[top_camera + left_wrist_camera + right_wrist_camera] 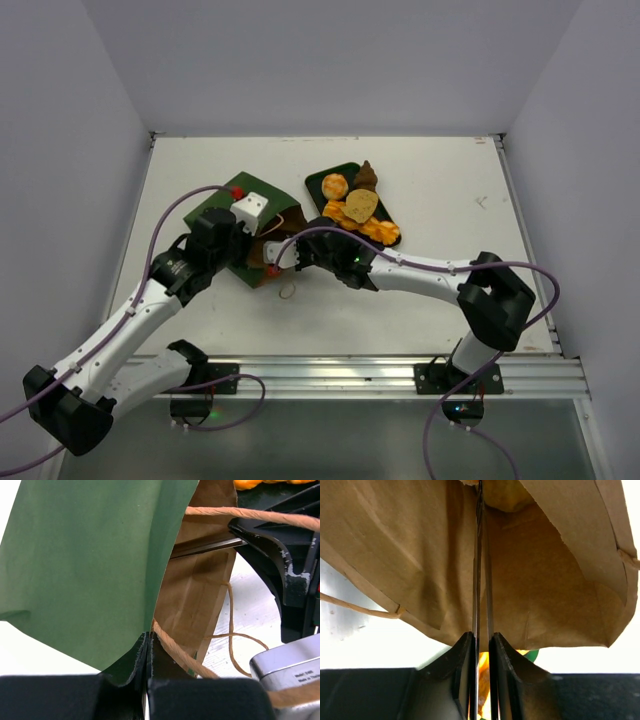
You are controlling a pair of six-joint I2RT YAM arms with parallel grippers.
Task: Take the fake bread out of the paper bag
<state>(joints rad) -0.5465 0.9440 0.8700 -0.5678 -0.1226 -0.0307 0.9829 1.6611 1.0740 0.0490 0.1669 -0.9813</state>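
The paper bag lies on its side left of centre, dark green outside, its brown mouth facing right. My left gripper is shut on the bag's green rim, with a tan cord handle beside its fingertips. My right gripper holds thin metal tongs that reach into the bag's mouth. A golden piece shows deep in the bag by their tips; whether it is held is unclear. Several fake bread pieces and the dark brown pointed one lie on the tray.
The flat dark green tray sits just right of the bag, close behind my right arm. A small ring of cord lies on the table in front of the bag. Something orange shows under my right gripper. Grey walls enclose the table.
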